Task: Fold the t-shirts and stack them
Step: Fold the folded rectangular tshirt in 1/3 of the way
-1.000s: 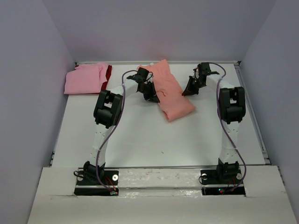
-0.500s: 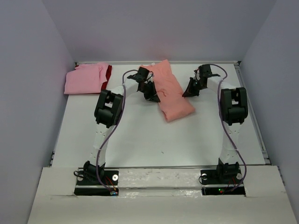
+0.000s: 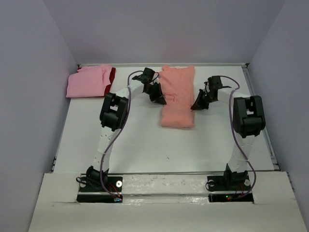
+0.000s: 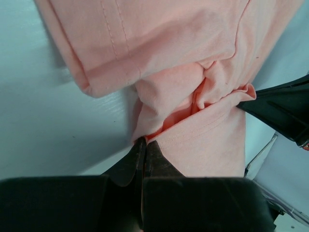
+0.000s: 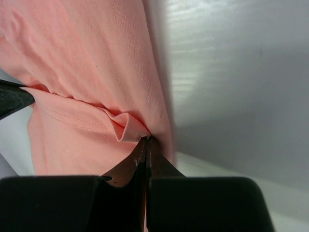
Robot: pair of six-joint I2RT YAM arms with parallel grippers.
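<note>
Looking down, you see a white table [image 3: 145,140] and grey walls [image 3: 29,96]; top and wrist views show left gripper [image 4: 144,141] and right gripper [image 5: 146,139] pinching the salmon shirt [image 4: 183,48].

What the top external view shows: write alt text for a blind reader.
Both arms hold a folded salmon-orange t-shirt over a table, the left pincer and right pincer shut on its opposite long edges. A pink t-shirt and a dark red t-shirt lie in the far left corner.
</note>
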